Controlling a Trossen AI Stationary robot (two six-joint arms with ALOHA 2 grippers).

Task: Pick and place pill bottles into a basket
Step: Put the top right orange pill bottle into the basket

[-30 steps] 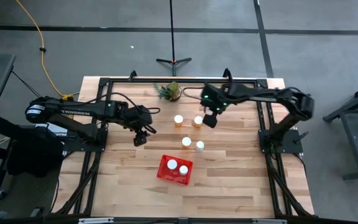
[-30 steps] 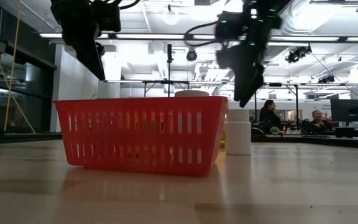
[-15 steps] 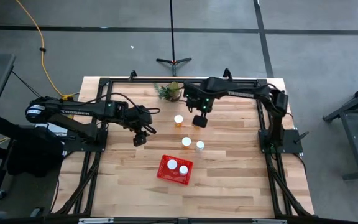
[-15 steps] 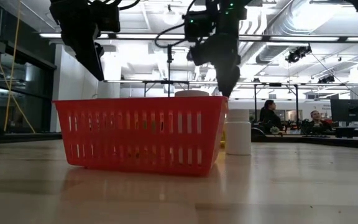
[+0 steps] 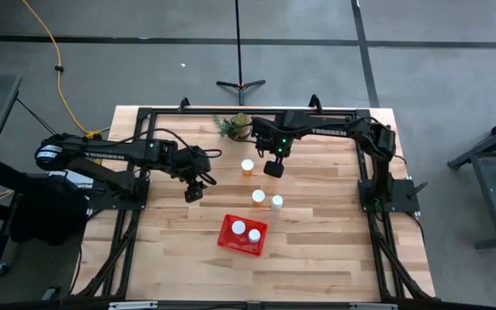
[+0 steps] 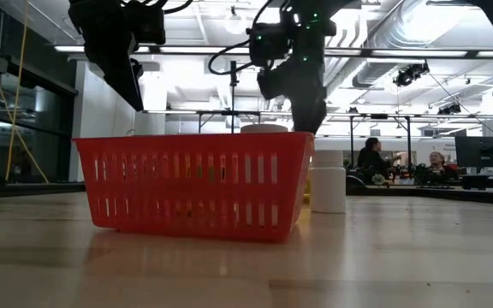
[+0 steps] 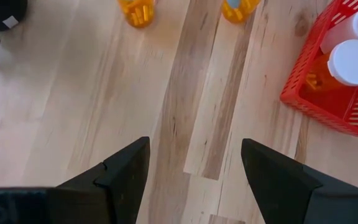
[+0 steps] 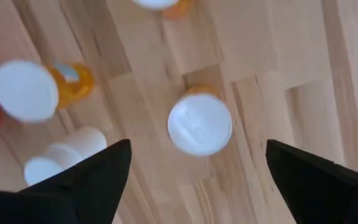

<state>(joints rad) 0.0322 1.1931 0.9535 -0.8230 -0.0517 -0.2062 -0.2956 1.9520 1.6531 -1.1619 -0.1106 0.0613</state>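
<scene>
High view: the red basket (image 5: 243,234) sits lower centre of the table (image 5: 317,258) with two pill bottles (image 5: 239,228) standing in it. Four more bottles stand on bare wood above it — one near (image 5: 247,166), a pair at centre (image 5: 258,197), one hidden under the right gripper. The right gripper (image 5: 273,167) is just right of the upper bottle, jaws spread wide, holding nothing. The left gripper (image 5: 195,191) waits at centre left, well apart from the bottles. A small potted plant (image 5: 234,127) sits at the top edge.

Low view: the basket fills the centre, a white-capped bottle (image 6: 328,181) just to its right. One gripper hangs at upper left, the other at upper centre above the basket rim. People sit at far right in the room behind.

Left wrist view: the fingers (image 7: 124,174) stand partly apart over bare wood — nothing between them. Basket corner with bottles at upper right.

Right wrist view: a white cap (image 8: 199,124) sits centred between the widely spread fingers (image 8: 98,171), not touched.
</scene>
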